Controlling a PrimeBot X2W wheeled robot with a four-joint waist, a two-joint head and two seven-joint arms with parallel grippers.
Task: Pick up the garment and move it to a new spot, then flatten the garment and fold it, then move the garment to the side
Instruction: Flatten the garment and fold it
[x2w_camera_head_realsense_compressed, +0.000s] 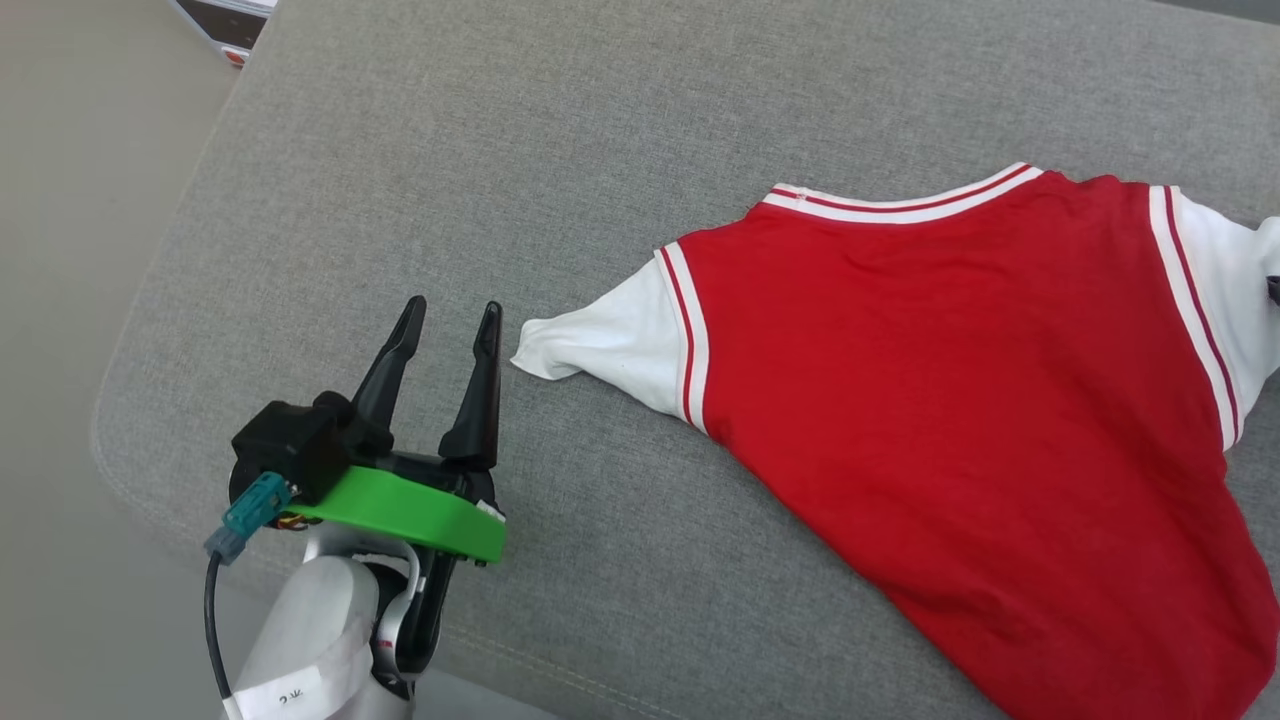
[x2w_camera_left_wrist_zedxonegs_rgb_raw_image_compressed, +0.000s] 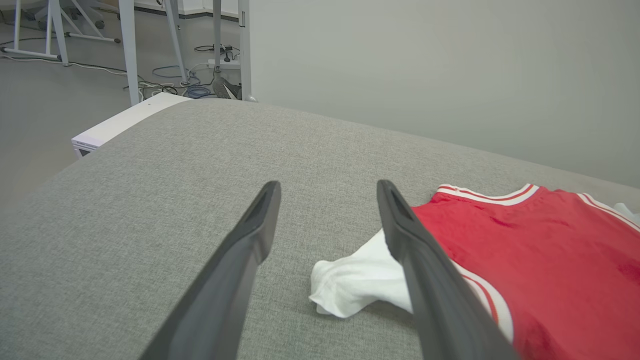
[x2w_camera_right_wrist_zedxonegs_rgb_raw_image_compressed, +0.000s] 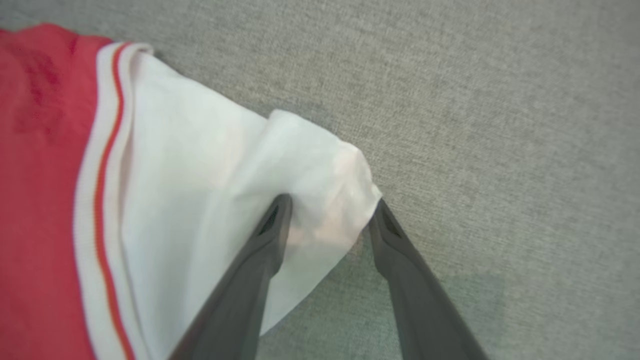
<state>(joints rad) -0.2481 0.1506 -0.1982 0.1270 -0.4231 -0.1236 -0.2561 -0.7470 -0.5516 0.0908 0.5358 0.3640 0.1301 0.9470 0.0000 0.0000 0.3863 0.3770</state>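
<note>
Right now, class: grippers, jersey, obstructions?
Left gripper open, beside one white sleeve. Right gripper open, astride other sleeve. Jersey spread on grey cushion. Nothing blocking.

Laboratory-type room. Upper left of my left wrist view: metal stand legs (x2w_camera_left_wrist_zedxonegs_rgb_raw_image_compressed: 127, 50), loose floor cables (x2w_camera_left_wrist_zedxonegs_rgb_raw_image_compressed: 197, 91), bare wall (x2w_camera_left_wrist_zedxonegs_rgb_raw_image_compressed: 450, 75) behind the fabric-covered bench (x2w_camera_left_wrist_zedxonegs_rgb_raw_image_compressed: 150, 165).

bright, even, soft light, faint shadows beneath the garment (x2w_camera_head_realsense_compressed: 950, 400); right wrist view blurred, others sharp.
</note>
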